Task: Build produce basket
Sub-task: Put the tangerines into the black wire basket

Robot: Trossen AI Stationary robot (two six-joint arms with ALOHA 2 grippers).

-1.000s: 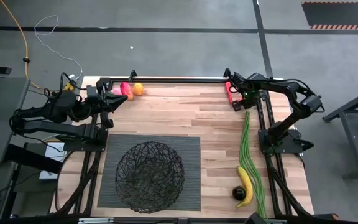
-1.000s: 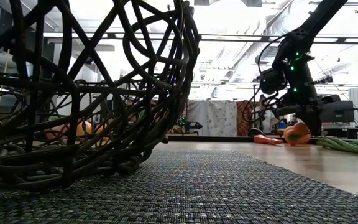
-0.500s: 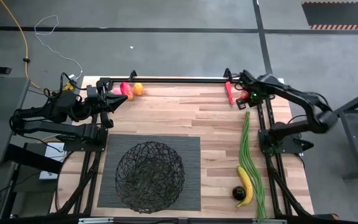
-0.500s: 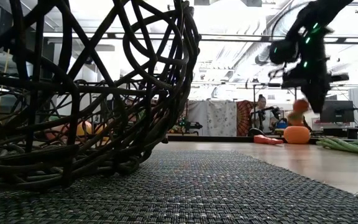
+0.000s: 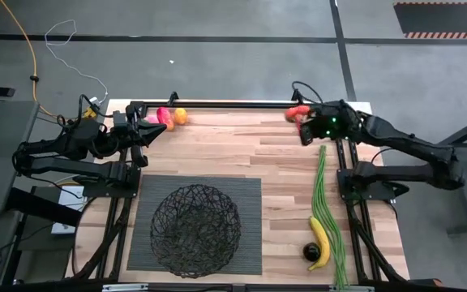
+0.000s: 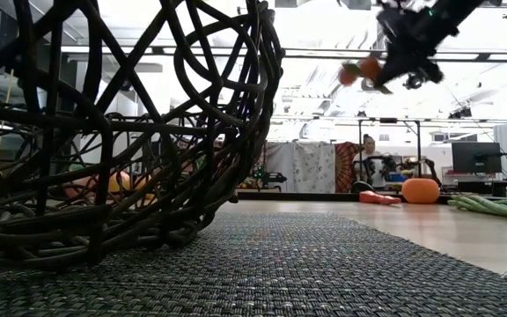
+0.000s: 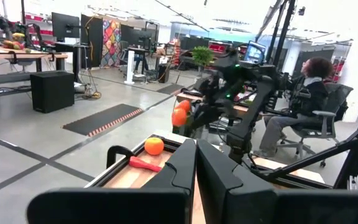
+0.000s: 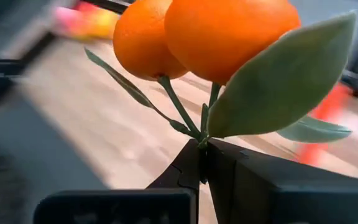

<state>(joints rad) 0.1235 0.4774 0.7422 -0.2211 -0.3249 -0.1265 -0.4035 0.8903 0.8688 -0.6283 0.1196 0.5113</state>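
Observation:
The wire basket [image 5: 195,229] sits on the ribbed mat [image 5: 250,195] at the table's near side and fills the left of the low view [image 6: 121,132]. My right gripper [image 5: 305,124] [image 8: 202,152] is over the far right corner, shut on a sprig of two oranges [image 8: 219,34] [image 6: 360,70] with green leaves. My left gripper [image 7: 195,163] [image 5: 143,130] waits shut by the far left corner, near a pink peach [image 5: 153,119], a red piece and an orange [image 5: 180,116]. Green beans [image 5: 323,191], a banana [image 5: 320,241] and a dark fruit [image 5: 310,252] lie along the right edge. My right gripper pinches the oranges' thin green stem [image 8: 199,135] between its two fingers, where the leaves join. The fingers point toward the table's left. The sprig is lifted clear, high above the table, with the two oranges [image 5: 297,113] sticking out beyond the fingertips.
A single orange [image 6: 421,190] [image 7: 154,145] and a red pepper [image 6: 377,197] [image 7: 144,164] lie on the table below my right gripper. A black frame rail [image 5: 217,104] runs along the far edge. Bare wood [image 5: 233,146] lies between the two arms. A person [image 7: 306,99] sits beyond the table.
My right gripper has risen from the table's far right corner, carrying the orange sprig up with it, and has tipped from pointing down to pointing toward the table's left. The sprig went from table level to lifted clear; one orange and the red pepper stayed on the table.

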